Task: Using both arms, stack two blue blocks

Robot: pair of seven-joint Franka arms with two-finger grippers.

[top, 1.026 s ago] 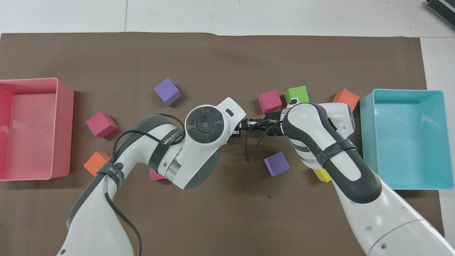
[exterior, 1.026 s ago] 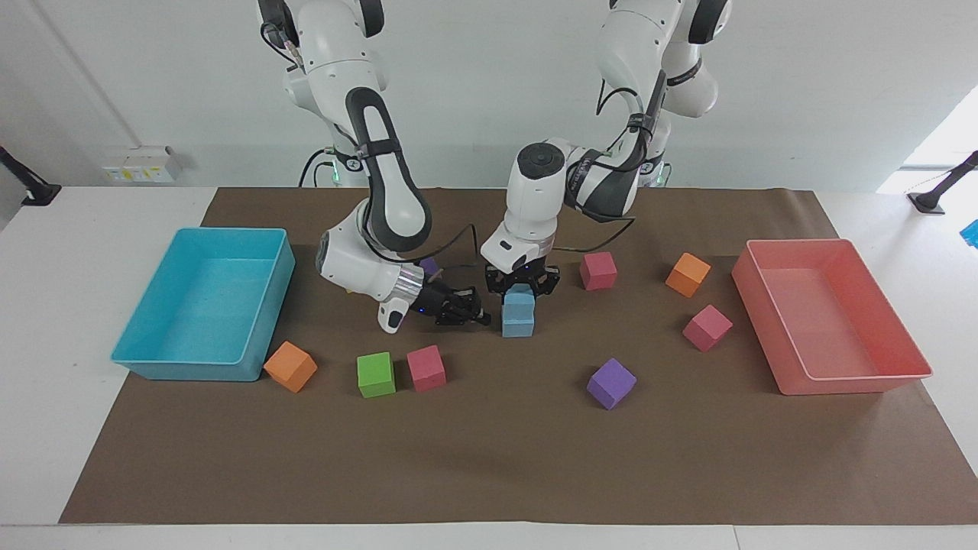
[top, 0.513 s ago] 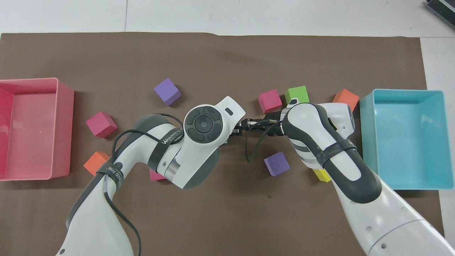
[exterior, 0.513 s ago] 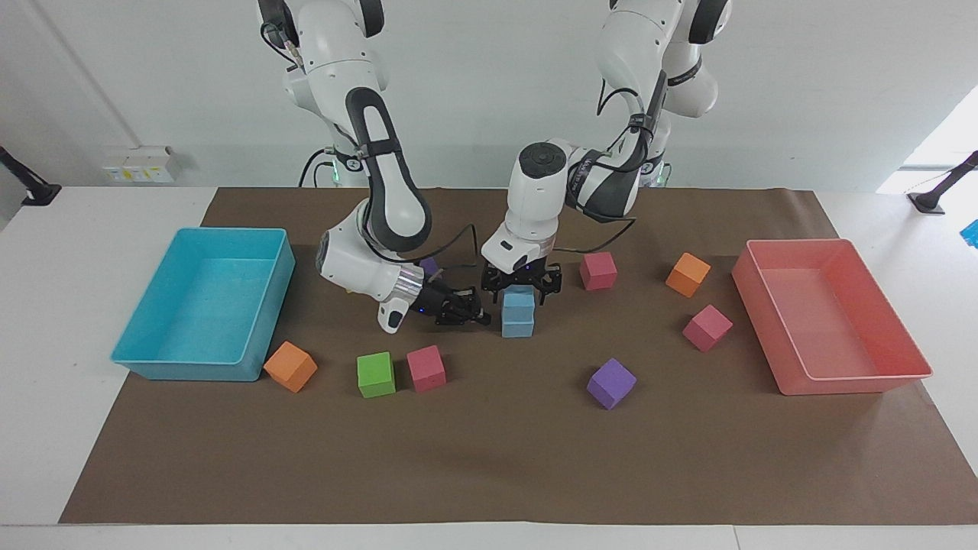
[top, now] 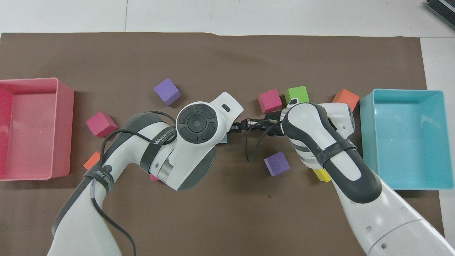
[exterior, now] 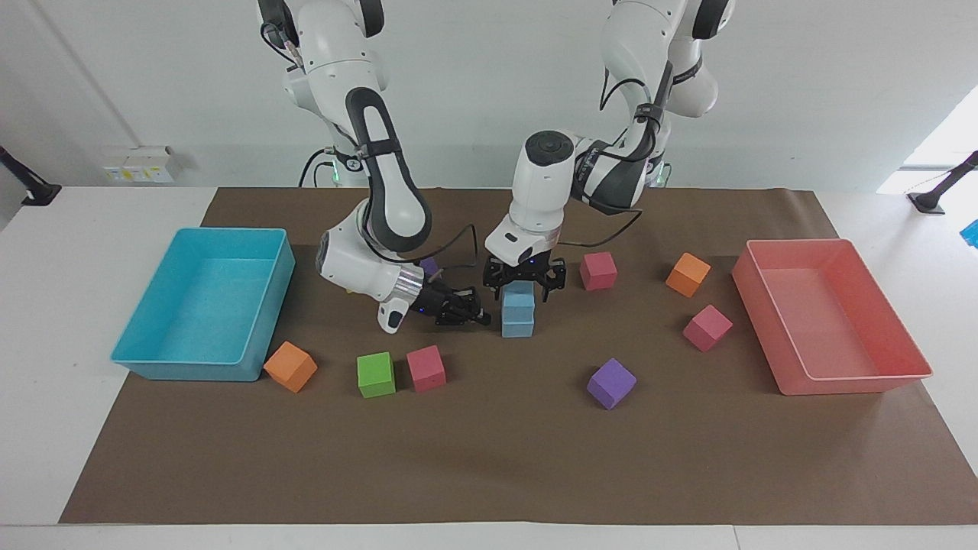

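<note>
Standing one on the other near the middle of the surface, the two small light-blue foam cubes (exterior: 518,309) form a neat two-high stack on the brown paper mat (exterior: 489,458). In the overhead view only a sliver of blue (top: 223,139) shows under the left arm's wrist.

The left gripper (exterior: 526,281) hangs straight down over the stack, its white wrist vertical and the forearm bent back up toward its base. Its jaws stand wide, one black finger (exterior: 547,281) on each side of the upper cube's top, not gripping it.

The right gripper (exterior: 470,307) lies low and slanting down, pointing at the stack from the right arm's end of the surface. Its elbow is raised high above the mat and the forearm slopes steeply down from it. Its jaws are closed on nothing, the tips just beside the lower cube; whether they touch it cannot be told.

A purple foam cube (exterior: 611,383) sits toward the edge away from the robots. A green foam cube (exterior: 376,374) and a pink foam cube (exterior: 425,368) sit side by side. A cyan plastic tray (exterior: 153,359) stands at the right arm's end, a salmon-pink plastic tray (exterior: 856,382) at the left arm's end.
</note>
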